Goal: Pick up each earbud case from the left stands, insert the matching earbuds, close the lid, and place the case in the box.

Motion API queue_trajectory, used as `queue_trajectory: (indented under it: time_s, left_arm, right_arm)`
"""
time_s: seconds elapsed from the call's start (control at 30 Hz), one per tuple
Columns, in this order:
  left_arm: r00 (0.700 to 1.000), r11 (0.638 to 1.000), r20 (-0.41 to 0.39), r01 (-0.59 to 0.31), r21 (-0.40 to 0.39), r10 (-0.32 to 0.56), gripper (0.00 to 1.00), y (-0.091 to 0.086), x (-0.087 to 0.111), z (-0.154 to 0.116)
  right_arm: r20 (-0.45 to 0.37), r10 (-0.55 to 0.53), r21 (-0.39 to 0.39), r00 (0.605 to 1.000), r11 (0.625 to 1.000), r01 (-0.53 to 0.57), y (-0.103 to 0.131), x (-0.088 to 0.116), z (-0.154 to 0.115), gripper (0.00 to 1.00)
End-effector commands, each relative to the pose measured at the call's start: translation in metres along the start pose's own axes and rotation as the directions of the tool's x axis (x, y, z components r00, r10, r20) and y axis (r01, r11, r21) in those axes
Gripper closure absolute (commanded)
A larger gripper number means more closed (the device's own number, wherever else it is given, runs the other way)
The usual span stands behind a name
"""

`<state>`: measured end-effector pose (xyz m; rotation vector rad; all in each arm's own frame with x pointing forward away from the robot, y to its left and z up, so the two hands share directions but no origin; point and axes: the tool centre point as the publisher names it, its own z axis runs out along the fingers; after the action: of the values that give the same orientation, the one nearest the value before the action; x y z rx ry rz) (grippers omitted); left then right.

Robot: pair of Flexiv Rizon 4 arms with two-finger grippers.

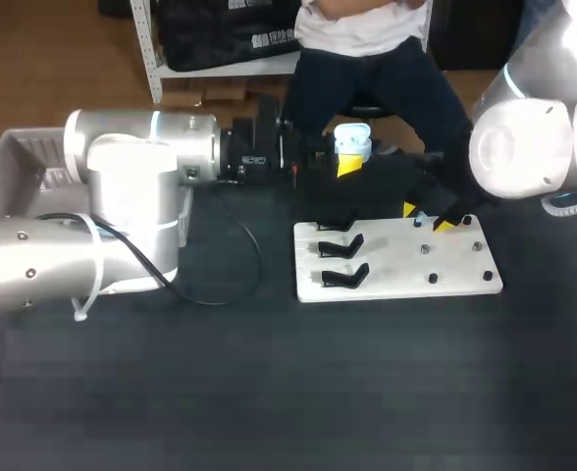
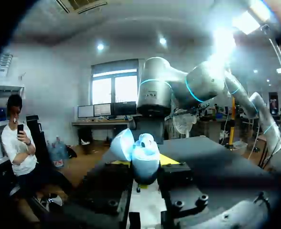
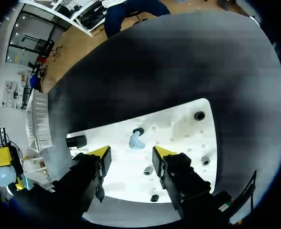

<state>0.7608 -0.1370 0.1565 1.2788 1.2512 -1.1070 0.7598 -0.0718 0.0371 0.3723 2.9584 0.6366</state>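
Earbud case (image 1: pixel 352 140), pale blue plastic with its lid up, is clamped in the left gripper (image 2: pixel 145 167) beyond the far edge of the flat white rectangular board (image 1: pixel 396 273). The head and right wrist views show a small pale blue earbud (image 3: pixel 135 140) on that board, well inside its edges, just ahead of the right gripper (image 3: pixel 131 152), spread wide and empty.

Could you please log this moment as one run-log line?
left jaws: shut on open earbud case | right jaws: open above earbud on white board
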Motion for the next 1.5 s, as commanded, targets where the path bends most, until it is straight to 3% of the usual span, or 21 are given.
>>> queue_trajectory:
  time_s: [0.03, 0.87, 1.03, 1.5]
  left_arm:
    - [1.0, 1.0, 0.007, -0.006, -0.006, 0.006, 1.0, -0.0016, 0.0015, -0.0003]
    - [1.0, 1.0, 0.007, -0.006, -0.006, 0.006, 1.0, -0.0016, 0.0015, -0.0003]
    - [1.0, 1.0, 0.007, -0.006, -0.006, 0.006, 1.0, -0.0016, 0.0015, -0.0003]
    - [1.0, 1.0, 0.007, -0.006, -0.006, 0.006, 1.0, -0.0016, 0.0015, -0.0003]
  right_arm:
    - [-0.003, 0.005, 0.005, 1.0, 1.0, -0.005, 0.001, -0.0006, 0.0019, 0.5]
    - [-0.003, 0.041, 0.015, 0.999, 0.999, -0.04, -0.0032, -0.0046, 0.01, 0.56]
    - [-0.002, 0.042, 0.016, 0.999, 0.999, -0.042, -0.0039, -0.0052, 0.0101, 0.69]
    - [0.002, 0.052, 0.012, 0.999, 0.999, -0.052, -0.006, -0.0084, 0.0087, 0.78]
